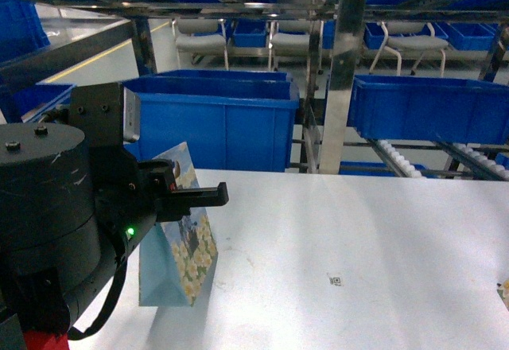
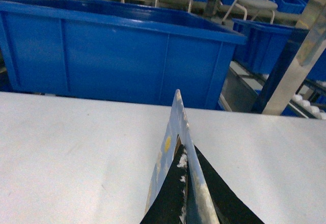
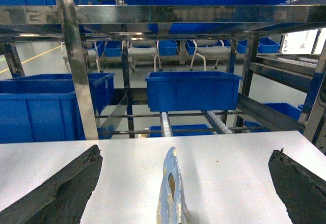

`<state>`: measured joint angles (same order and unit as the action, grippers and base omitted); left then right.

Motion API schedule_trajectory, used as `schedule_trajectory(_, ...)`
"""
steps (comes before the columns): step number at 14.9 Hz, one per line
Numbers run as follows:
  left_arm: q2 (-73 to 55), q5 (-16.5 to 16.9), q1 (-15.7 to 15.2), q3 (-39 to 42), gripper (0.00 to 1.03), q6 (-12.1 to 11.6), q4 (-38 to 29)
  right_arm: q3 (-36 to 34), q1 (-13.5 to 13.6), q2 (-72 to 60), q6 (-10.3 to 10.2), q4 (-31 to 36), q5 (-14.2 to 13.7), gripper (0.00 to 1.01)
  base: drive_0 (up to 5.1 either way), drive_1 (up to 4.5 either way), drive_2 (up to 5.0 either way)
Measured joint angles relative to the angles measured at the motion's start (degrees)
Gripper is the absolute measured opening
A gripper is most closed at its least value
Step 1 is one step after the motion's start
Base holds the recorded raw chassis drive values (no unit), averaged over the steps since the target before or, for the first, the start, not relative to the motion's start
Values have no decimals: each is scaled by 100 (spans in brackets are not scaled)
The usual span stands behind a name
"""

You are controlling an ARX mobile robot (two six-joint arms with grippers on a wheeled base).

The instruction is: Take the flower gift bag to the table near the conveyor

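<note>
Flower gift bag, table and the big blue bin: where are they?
flower gift bag (image 1: 193, 250), head view, on its flowered face.
table (image 1: 358, 231), head view, on a bare part of its top.
big blue bin (image 1: 231, 127), head view, on its front wall.

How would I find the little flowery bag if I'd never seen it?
Look at the big white table in front of the blue bins. Near its left side stands the flower gift bag, pinched at the top by the left claw. It's the only thing printed with white-yellow flowers.

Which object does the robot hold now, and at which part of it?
The left gripper pinches the flower gift bag at its top edge. The right gripper is open, its fingers apart on either side of the bag, holding nothing.
</note>
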<state>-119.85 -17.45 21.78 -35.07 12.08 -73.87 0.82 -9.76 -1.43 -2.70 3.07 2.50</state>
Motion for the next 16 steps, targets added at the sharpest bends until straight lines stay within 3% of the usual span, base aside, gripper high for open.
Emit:
schedule_trajectory(5,-264,-81,24,-20,2,94,-59,0,2,0,0,0,0,98,0,0,0)
schedule_trajectory(8,-146,-310,326,319,2,-173,-57,0,2,0,0,0,0,98,0,0,0)
schedule_trajectory(9,-74,-326,409,404,6,-238,-31,0,0,0,0,0,0,98,0,0,0)
schedule_trajectory(11,37,-343,546,544,31,-372,15,0,0,0,0,0,0,98,0,0,0)
schedule_trajectory(16,417,-306,627,702,84,-507,17,0,2,0,0,0,0,98,0,0,0)
